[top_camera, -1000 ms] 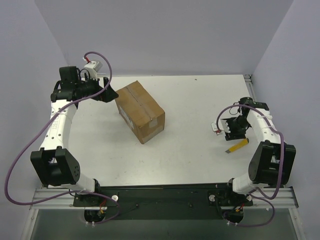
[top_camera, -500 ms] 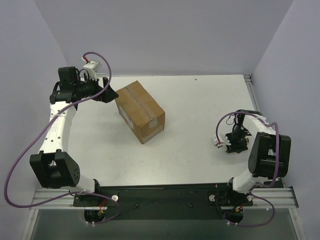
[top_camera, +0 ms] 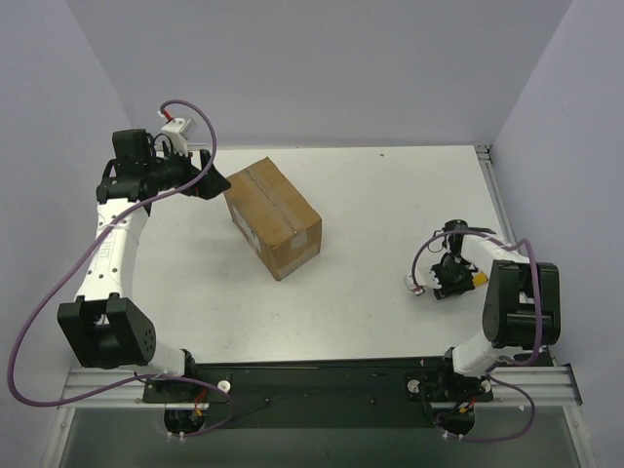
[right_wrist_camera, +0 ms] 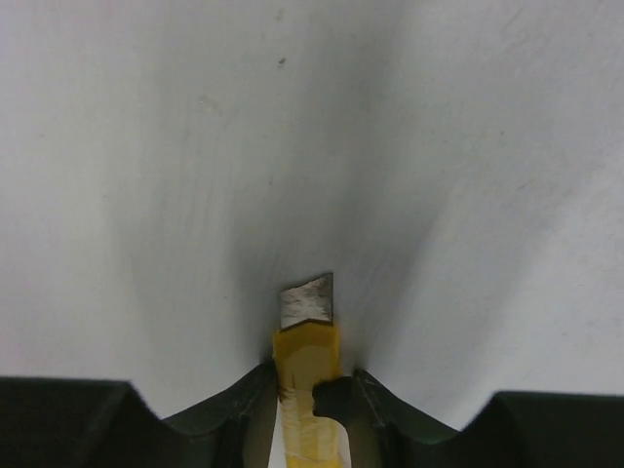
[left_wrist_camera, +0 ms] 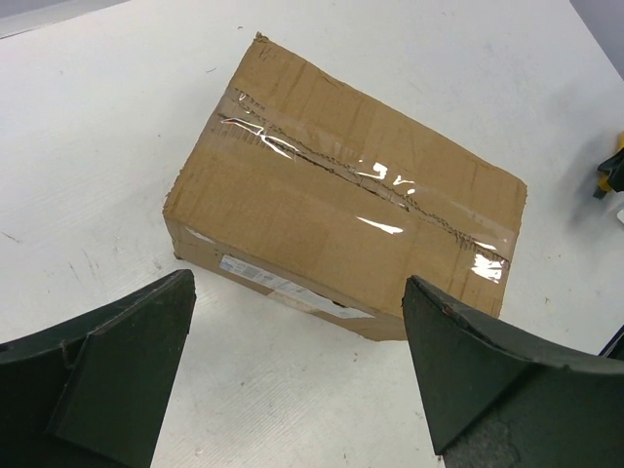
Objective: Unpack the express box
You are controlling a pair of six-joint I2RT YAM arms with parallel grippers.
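Position, from overhead: brown corrugated cardboard express box (top_camera: 273, 216) sits skewed on the white table (top_camera: 370, 195), left of centre, flaps taped down. Your left gripper (top_camera: 214, 182) hovers just beside its far-left corner, jaws spread wide, holding nothing. Your right gripper (top_camera: 453, 281) is low at the right edge, well apart from the box, over a small yellow utility knife (top_camera: 480, 279).

Left wrist view: clear glossy tape (left_wrist_camera: 370, 180) runs along the lid, wrinkled. A white label (left_wrist_camera: 283, 288) is on the near wall. Likely stiff at the edges, soft mid-panel, slick on the tape. Brace it by the bare end walls and keep off the seam.

Right wrist view: jaws pinch the knife's yellow handle from both sides, blade (right_wrist_camera: 308, 300) exposed.
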